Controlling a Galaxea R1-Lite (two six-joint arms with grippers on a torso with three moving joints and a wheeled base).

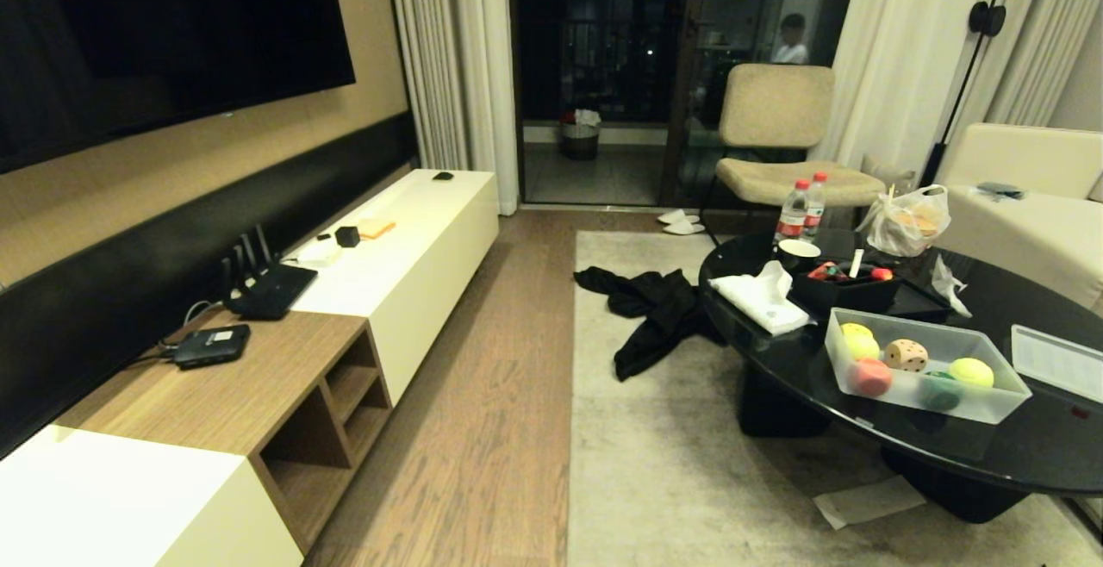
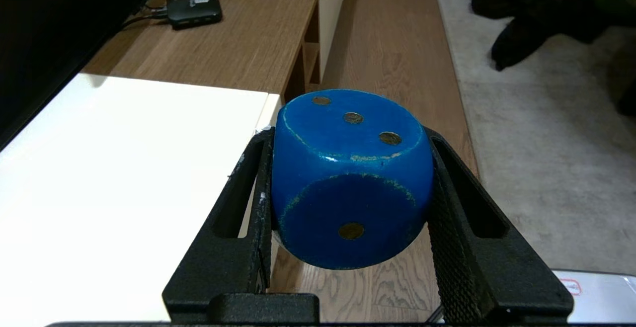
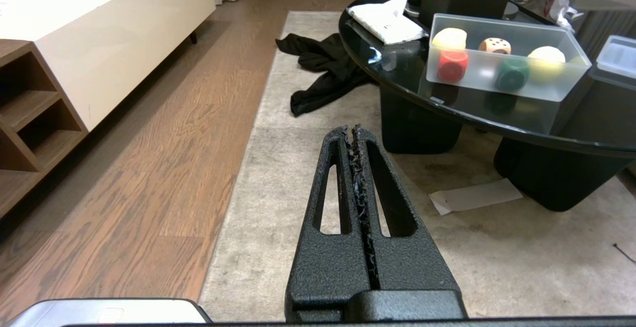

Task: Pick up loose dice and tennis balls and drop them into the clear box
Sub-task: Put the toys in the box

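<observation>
Standing on the black desk [image 1: 1017, 455], the clear box [image 1: 926, 401] is seen with tennis balls [image 1: 971, 370] and a tan dice [image 1: 906, 354] inside. A blue dice [image 2: 350, 178] is clamped by the left end effector [image 2: 350, 203] above the floor; its underside is hidden. The right end effector [image 3: 356, 135] is closed, empty.
</observation>
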